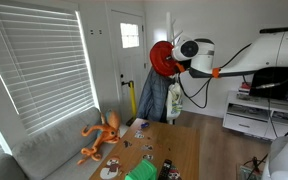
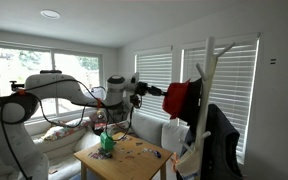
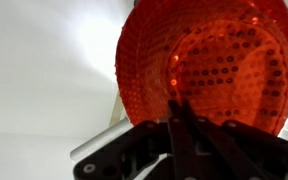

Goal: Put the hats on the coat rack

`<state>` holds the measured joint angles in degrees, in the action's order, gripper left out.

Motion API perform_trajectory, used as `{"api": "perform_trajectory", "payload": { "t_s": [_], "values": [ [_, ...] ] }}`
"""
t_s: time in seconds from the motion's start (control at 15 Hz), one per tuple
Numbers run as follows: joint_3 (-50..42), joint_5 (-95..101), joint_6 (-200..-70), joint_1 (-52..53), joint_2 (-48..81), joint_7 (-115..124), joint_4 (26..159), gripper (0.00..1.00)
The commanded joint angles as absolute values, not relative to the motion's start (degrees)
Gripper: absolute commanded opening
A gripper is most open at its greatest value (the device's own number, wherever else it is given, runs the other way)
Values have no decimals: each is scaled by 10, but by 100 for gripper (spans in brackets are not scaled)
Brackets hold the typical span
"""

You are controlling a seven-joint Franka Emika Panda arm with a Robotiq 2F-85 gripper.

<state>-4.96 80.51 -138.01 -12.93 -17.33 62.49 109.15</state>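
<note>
The gripper pinched the crown of the round, sequin-studded red hat, holding it just beside the top of the slim, white, branching coat rack.

Red hat clipped by wrist view's top edge, my gripper base lost below frame, coat rack lower pole hidden behind dark coat, bits at middle of table too small to name.

Open air fills the upper middle of an exterior view, above the bench. At right the coat rack, 1 dark coat on it, and the red hat just beside block passage.
</note>
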Motion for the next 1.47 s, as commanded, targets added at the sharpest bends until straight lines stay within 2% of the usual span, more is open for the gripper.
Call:
{"api": "perform_trajectory", "payload": {
  "t_s": [0.0,0.13,0.2,0.33,0.87,1.0,1.4],
  "values": [
    [-41,844,-1320,-115,-163,696,1084,1],
    [-41,840,-1302,-103,-159,701,1089,3],
    [-41,839,-1297,-98,-157,702,1092,30],
    [-43,837,-1290,-89,-153,702,1093,37],
    [-45,810,-1277,-74,-148,692,1084,94],
    [-44,792,-1273,-70,-149,684,1079,100],
    [-40,692,-1246,-50,-153,666,1052,100]
  ]
}}
